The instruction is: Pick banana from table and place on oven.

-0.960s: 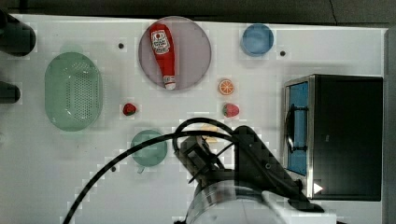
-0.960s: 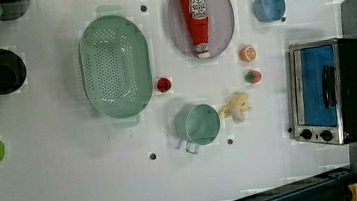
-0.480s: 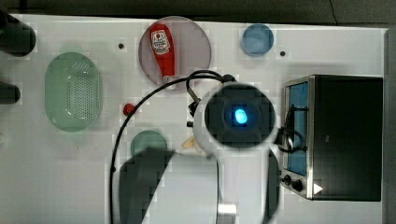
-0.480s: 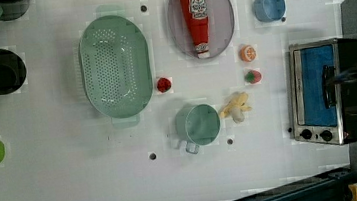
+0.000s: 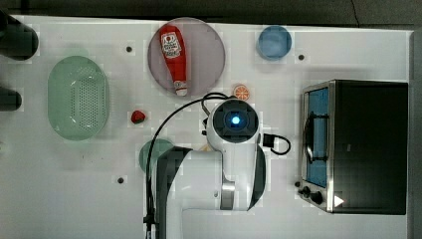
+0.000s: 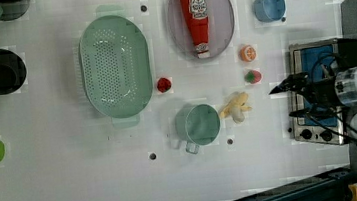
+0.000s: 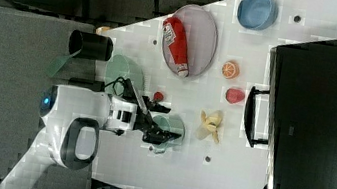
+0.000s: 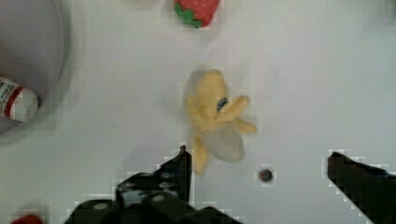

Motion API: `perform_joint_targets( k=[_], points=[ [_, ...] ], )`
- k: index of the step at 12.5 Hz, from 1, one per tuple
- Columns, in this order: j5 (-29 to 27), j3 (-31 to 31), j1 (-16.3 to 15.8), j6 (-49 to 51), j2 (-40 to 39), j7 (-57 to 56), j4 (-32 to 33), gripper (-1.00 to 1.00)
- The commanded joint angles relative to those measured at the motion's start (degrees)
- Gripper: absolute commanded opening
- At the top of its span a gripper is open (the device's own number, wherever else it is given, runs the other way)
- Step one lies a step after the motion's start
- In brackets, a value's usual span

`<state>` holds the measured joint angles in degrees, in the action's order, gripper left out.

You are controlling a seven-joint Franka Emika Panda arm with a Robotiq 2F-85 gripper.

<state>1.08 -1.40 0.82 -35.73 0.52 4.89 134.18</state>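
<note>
Then, going by the left view's left to right: colander (image 6: 115,67) on the table (image 6: 65,188), green cup (image 6: 198,124) just left of the banana (image 6: 236,108), which lay flat, peeled, untouched. Hand (image 6: 283,101) hung open and empty, clear of the banana, before the oven (image 6: 326,90) at the left view's right edge.

Gripper (image 8: 257,163) wide open, empty, pointing down.

Peeled yellow banana (image 6: 235,108) flat on white table (image 6: 75,191), near oven (image 6: 324,92).
</note>
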Motion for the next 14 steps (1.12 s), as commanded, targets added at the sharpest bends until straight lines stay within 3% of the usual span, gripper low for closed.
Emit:
perform_joint_targets(
  k=[1, 5, 12, 13, 14],
  points=[
    [-0.1, 0.2, 0.3, -7.5, -2.7, 1.1, 1.7, 1.00],
    [-0.4, 1.0, 0.2, -17.9, -10.7, 1.2, 3.2, 1.00],
    [-0.7, 2.5, -0.1, -24.6, -19.8, 2.1, 3.5, 1.00],
    [-0.7, 2.5, -0.1, -25.7, -20.4, 2.1, 3.5, 0.92],
    [-0.7, 2.5, -0.2, -26.5, -20.7, 2.1, 3.5, 0.68]
  ],
)
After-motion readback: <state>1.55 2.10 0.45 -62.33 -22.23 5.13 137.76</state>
